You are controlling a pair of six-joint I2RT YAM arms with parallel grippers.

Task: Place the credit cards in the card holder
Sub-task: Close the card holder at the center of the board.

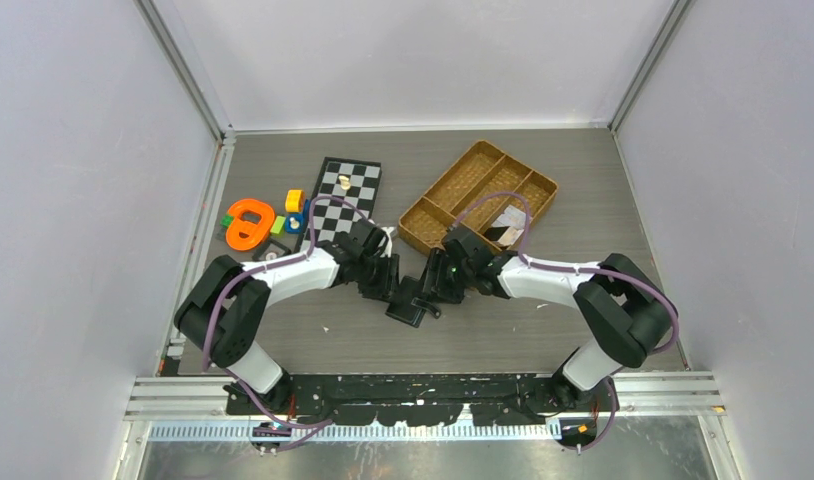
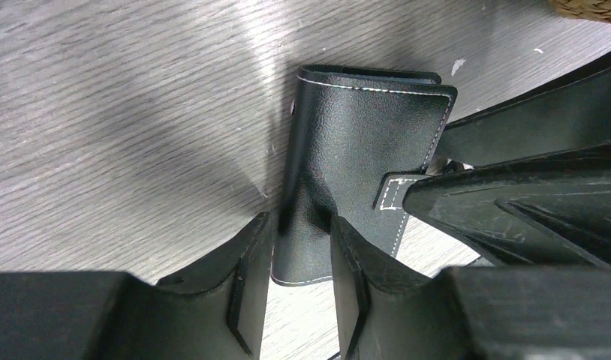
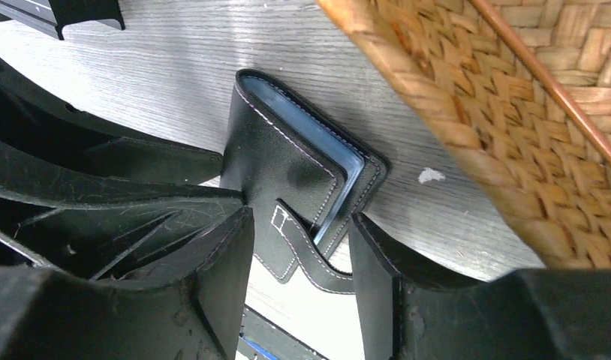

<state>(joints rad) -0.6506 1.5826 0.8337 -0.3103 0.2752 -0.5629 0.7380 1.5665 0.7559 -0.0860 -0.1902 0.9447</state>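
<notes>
The card holder (image 1: 408,308) is a black folded wallet lying on the table between my two grippers. In the left wrist view the card holder (image 2: 362,127) is closed, and my left gripper (image 2: 301,225) pinches its near corner, creasing the leather. In the right wrist view the card holder (image 3: 276,150) shows bluish inner pockets along its edge. Its snap strap (image 3: 310,255) hangs between the fingers of my right gripper (image 3: 299,225), which stand apart. The credit cards (image 1: 505,225), whitish and dark, lie in a compartment of the woven tray.
The brown woven divided tray (image 1: 453,190) stands just behind the right gripper, and its wall (image 3: 452,112) is close to the wallet. A chessboard (image 1: 345,195) and coloured toys (image 1: 251,222) lie at the back left.
</notes>
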